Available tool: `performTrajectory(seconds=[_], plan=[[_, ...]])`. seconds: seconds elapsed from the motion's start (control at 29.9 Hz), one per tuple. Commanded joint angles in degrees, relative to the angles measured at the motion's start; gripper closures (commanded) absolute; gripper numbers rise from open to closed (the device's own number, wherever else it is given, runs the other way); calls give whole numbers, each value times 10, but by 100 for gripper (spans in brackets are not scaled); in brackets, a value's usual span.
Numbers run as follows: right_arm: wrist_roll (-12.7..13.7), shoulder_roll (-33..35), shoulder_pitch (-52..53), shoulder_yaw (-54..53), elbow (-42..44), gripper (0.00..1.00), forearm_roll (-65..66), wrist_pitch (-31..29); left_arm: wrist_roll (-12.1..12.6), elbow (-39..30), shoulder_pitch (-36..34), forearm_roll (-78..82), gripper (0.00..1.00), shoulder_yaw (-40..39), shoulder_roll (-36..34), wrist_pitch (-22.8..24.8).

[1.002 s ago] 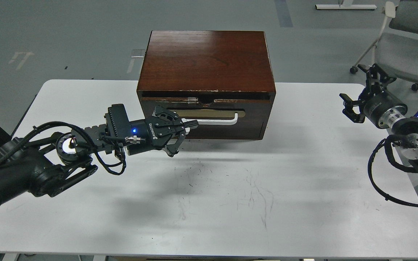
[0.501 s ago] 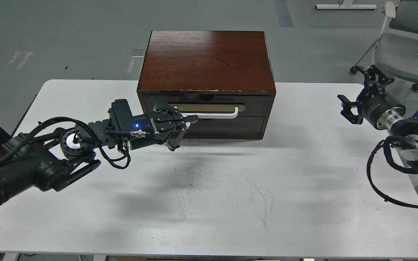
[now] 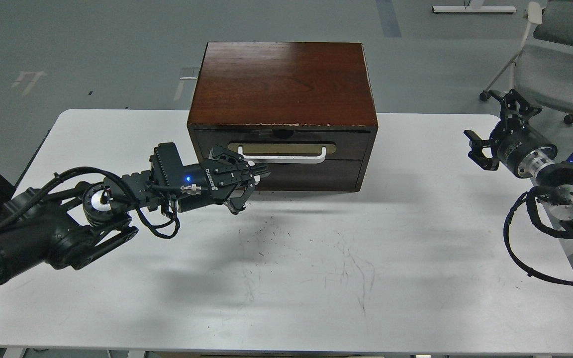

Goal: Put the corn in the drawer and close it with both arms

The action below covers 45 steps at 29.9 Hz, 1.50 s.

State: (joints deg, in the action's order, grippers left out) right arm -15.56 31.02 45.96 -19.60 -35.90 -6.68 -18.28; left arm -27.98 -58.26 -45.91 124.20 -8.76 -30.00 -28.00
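The dark brown drawer [image 3: 350, 144] sits flush in its wooden cabinet [image 3: 281, 84], its white bar handle [image 3: 286, 159] across the front. The corn is out of view. My left gripper [image 3: 264, 173] is just below the left part of the handle, in front of the plain lower panel [image 3: 316, 178]. Its fingers are partly open and hold nothing. My right gripper [image 3: 488, 118] hovers open and empty above the table's far right edge, well apart from the cabinet.
The cabinet stands at the back middle of the white table [image 3: 316, 278]. An office chair [image 3: 555, 59] stands on the floor beyond the right arm. Black cables [image 3: 520, 248] hang from the right arm over the table's right edge.
The drawer stood slightly open and is now flush. My left gripper pushed toward the cabinet at the handle, then dropped just below it. The right gripper barely moved.
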Motion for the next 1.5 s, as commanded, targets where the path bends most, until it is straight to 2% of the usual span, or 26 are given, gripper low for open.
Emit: performTrajectory(seconds=[0.0,0.1,0.23,0.37,0.4,0.47,0.5,0.53,0.57,0.6,0.67,0.7,0.73,0.8,0.84,0.87,1.0,1.2,1.37,1.47], plan=[[0,0,2,0,0,2,0,0,0,-104,17,-43,68,0,-78,0],[0,0,4,0,0,2,1,0,0,-154,18,-146,68,-2,-131,0],[0,-1,7,0,0,2,1,0,0,-156,-5,-326,62,-19,-147,0],[0,-1,11,0,-1,2,1,0,0,-141,-46,-580,46,-78,-157,0],[0,-1,14,0,-2,2,1,0,0,-122,-51,-663,31,-99,-162,36],[0,-1,21,0,-5,2,1,0,0,-100,-52,-736,11,-119,-167,113],[0,-2,27,0,-9,2,1,0,0,-74,-52,-795,3,-135,-166,185],[-1,-3,31,-1,-16,2,1,0,0,-40,-52,-841,2,-146,-163,259],[-3,-3,33,-1,-21,2,1,-1,0,-21,-52,-858,2,-150,-162,294],[-10,-4,39,-1,-35,2,3,-1,0,22,-50,-886,2,-153,-156,357],[-19,-5,42,-1,-50,2,10,-1,0,70,-49,-911,3,-153,-142,408],[-30,-9,43,-1,-61,2,25,-1,0,122,-49,-936,2,-153,-118,452],[-37,-10,42,-2,-66,2,36,0,0,148,-48,-947,2,-151,-104,470],[-61,-22,42,-3,-73,2,70,0,0,261,-44,-966,2,-145,-52,533],[-66,-26,42,-3,-73,2,74,0,0,285,-43,-968,2,-148,-39,550],[-69,-33,42,-3,-71,2,76,0,0,330,-42,-973,2,-150,-19,560],[-67,-37,42,-5,-68,2,75,0,0,402,-41,-986,2,-150,20,560],[-56,-38,44,-12,-66,2,74,11,0,408,-39,-992,2,-151,25,560],[-61,-69,55,-16,-66,0,74,79,0,407,-36,-1013,2,-151,34,560],[-61,-71,55,-15,-67,0,74,78,0,407,-37,-1013,2,-152,35,560]])
